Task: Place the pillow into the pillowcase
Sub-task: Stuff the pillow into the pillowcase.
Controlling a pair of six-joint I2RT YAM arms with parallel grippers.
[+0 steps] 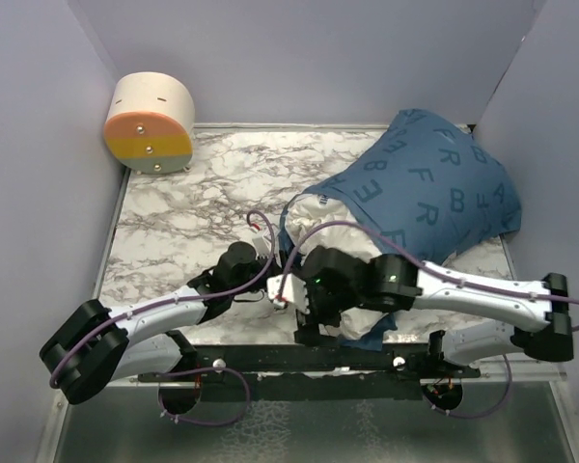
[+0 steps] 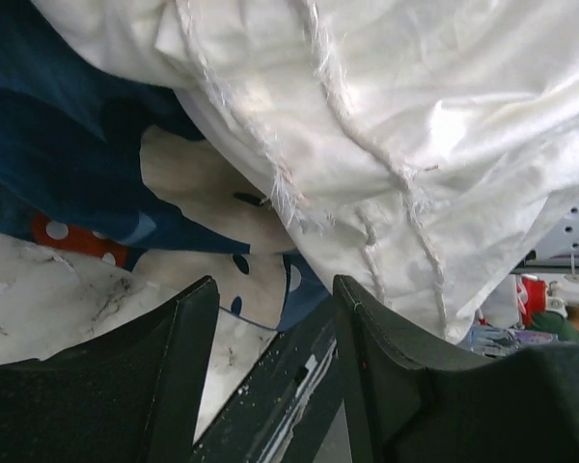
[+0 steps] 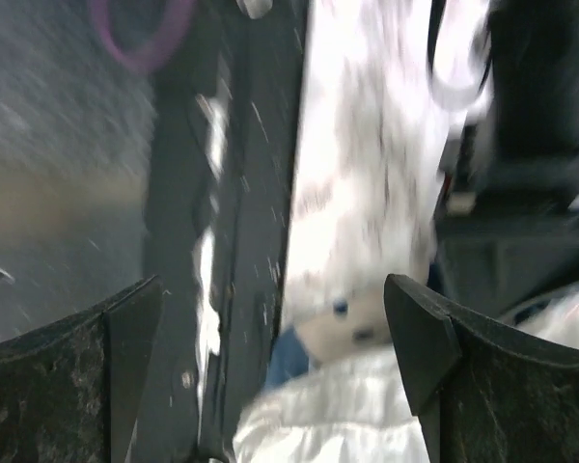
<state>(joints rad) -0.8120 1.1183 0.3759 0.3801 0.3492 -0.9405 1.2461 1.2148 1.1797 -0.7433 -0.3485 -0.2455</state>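
- Top view: the pillowcase [image 1: 434, 183], blue with darker letters, lies bulging on the far right part of the marble table [image 1: 193, 203].
- Its long axis runs on a slant from the far right corner towards the near middle, and its mouth faces near and left.
- The pillow [image 1: 328, 230] is mostly inside. Only a white end shows at that mouth, so its full outline is hidden by the blue cloth.
- The left arm [image 1: 164, 318] and the right arm [image 1: 473, 289] meet over the near middle, right at the mouth. Their dark wrists and cables cover the fingertips here, so this view does not show how the fingers stand.
- The near edge of the pillowcase is partly hidden under the right arm.
- A round cream drum [image 1: 150, 121] with an orange and yellow face stands at the far left corner, well apart from the cloth.
- Left wrist view: the left gripper [image 2: 270, 371] has its fingers parted with nothing between them, just below the cloth.
- White pillow fabric with frayed seams fills the upper right.
- Blue pillowcase cloth with a cartoon mouse face lies to its left, on the marble.
- Right wrist view: the picture is blurred.
- The right gripper [image 3: 275, 371] has its fingers spread wide and holds nothing.
- Between them show the dark frame at the table's edge, a strip of marble, a bit of mouse face and a white fold of pillow at the bottom edge.
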